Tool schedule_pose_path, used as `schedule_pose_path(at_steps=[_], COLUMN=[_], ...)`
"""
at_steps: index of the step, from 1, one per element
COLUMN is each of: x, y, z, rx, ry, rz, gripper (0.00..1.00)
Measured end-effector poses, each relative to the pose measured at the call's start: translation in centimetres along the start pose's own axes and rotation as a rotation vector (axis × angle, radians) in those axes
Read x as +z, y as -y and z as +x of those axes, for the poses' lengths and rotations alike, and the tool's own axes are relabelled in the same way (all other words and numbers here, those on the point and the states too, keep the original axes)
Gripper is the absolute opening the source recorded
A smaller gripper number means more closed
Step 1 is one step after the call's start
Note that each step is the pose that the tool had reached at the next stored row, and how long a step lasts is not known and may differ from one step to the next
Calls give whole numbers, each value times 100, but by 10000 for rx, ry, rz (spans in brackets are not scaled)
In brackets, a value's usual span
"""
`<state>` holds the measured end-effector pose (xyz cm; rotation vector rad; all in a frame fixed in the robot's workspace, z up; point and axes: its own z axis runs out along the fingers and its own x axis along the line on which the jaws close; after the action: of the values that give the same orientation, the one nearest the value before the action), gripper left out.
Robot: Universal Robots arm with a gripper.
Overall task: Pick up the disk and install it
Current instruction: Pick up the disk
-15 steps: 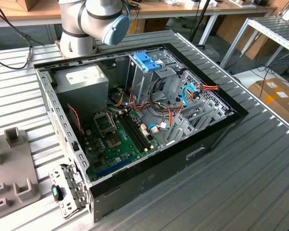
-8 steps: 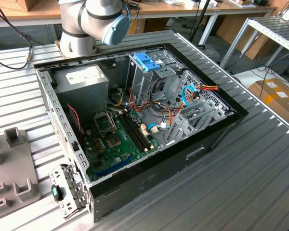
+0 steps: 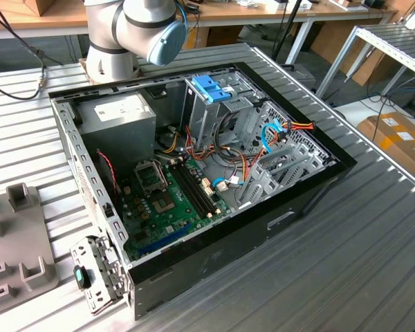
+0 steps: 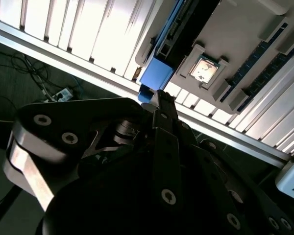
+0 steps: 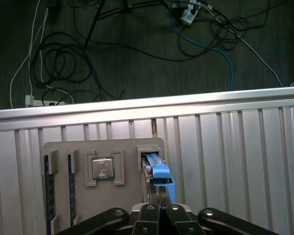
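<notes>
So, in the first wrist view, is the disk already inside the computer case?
No, the disk stands in a slot of the grey holder, beside a square chip.

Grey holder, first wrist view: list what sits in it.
A square chip lies in one recess, two dark strips fill slots beside it, and the disk stands on edge in a slot; the gripper covers its near end.

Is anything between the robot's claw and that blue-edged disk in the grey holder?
Nothing visible does. The end effector is right at the blue end of the disk, which stands in a slot of the grey holder beside the processor chip.
</notes>
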<state>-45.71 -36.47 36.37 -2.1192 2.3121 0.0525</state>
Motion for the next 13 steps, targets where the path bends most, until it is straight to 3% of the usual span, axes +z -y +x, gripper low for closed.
schedule_pose_path(at_steps=[6,13], x=[3,6], y=[193,352], z=[-30,-55], rx=[-1,-3], ry=[1,0], rz=[1,0], gripper=[11,11])
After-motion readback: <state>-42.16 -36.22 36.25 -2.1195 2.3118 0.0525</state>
